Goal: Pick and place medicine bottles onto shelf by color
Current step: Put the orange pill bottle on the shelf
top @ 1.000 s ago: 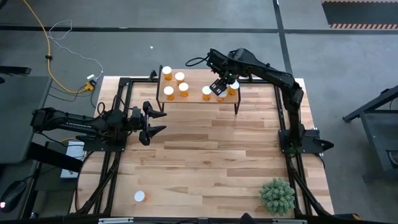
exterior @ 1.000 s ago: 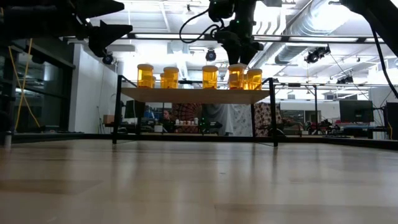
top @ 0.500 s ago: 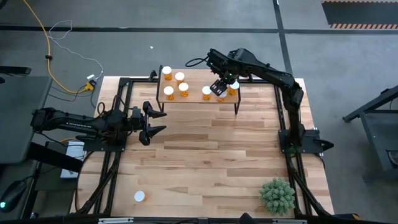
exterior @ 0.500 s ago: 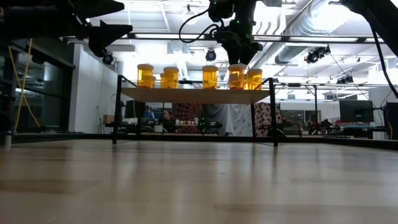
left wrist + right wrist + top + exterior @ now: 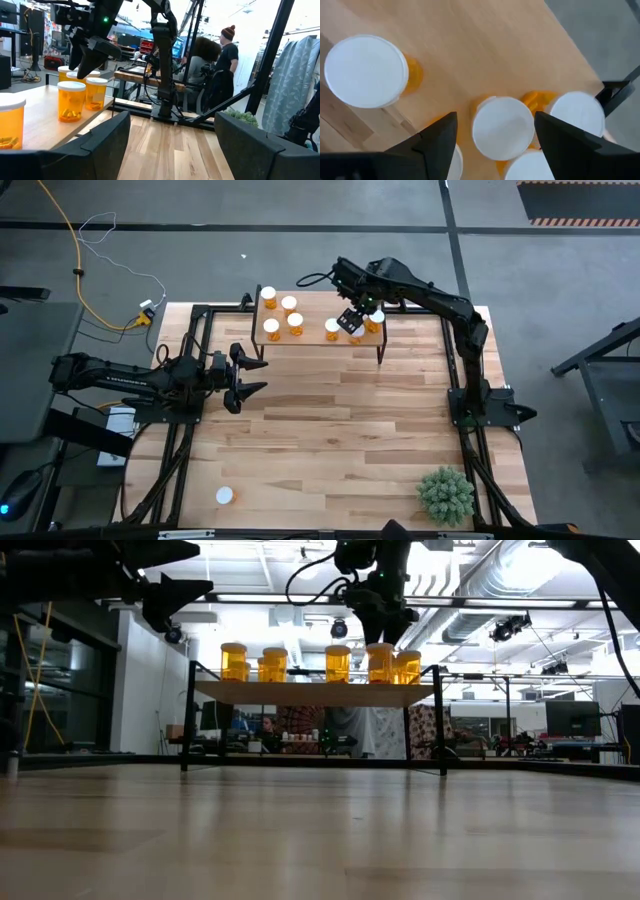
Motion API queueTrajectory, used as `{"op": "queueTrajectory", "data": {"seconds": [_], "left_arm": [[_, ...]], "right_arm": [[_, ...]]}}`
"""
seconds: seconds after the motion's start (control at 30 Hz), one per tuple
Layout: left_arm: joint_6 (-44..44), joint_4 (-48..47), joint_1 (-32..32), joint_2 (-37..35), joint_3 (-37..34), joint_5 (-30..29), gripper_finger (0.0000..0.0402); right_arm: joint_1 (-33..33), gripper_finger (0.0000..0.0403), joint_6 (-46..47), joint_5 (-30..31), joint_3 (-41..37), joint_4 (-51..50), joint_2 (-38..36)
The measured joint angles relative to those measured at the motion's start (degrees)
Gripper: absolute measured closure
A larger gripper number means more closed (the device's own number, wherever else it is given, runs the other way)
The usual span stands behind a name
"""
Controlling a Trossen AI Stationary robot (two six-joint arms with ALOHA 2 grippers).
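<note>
**Right gripper spread over a bottle on the shelf**

The right gripper [image 5: 352, 321] hangs over the right half of the shelf [image 5: 315, 338], pointing down; seen from its own wrist, its two dark fingers [image 5: 437, 137] stand apart on either side of a white-capped bottle [image 5: 503, 127], with a gap showing on each side of the cap, so nothing is clamped; that bottle stands upright on the shelf board, more white caps crowd close around it, and one bottle [image 5: 367, 70] stands off on its own.

From above, four bottles [image 5: 281, 317] cluster on the left part of the shelf, another bottle [image 5: 332, 329] sits just beside the gripper; from table level the amber bottles [image 5: 338, 663] line up along the shelf top, the gripper directly above them.

The left gripper [image 5: 247, 378] waits over the table [image 5: 340, 430] near the shelf's left leg, fingers spread, holding nothing; one stray bottle [image 5: 224, 496] lies near the front left edge, well apart from the shelf; a green plant [image 5: 445, 494] sits at front right; people [image 5: 220, 60] show in the room beyond.
</note>
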Motion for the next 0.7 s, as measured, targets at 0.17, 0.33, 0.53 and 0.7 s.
{"op": "queueTrajectory", "data": {"seconds": [0.17, 0.33, 0.53, 0.7], "left_arm": [[0.0, 0.0, 0.0, 0.0, 0.0, 0.0, 0.0122], [0.0, -0.02, 0.0, 0.0, 0.0, 0.0, 0.0122], [-0.01, -0.04, 0.0, 0.0, 0.0, 0.0, 0.0122], [-0.02, -0.02, 0.0, -0.02, 0.0, 0.0, 0.0122]], "right_arm": [[0.0, 0.0146, -4.6, 0.48, 0.84, 1.02, 0.0], [0.14, 0.0146, -8.48, 0.49, 2.69, 0.85, -1.1], [3.58, 0.0146, -10.0, 0.68, 2.69, 1.87, -7.26], [9.53, 0.0146, -8.81, 2.78, 2.69, 2.78, -12.96]]}}
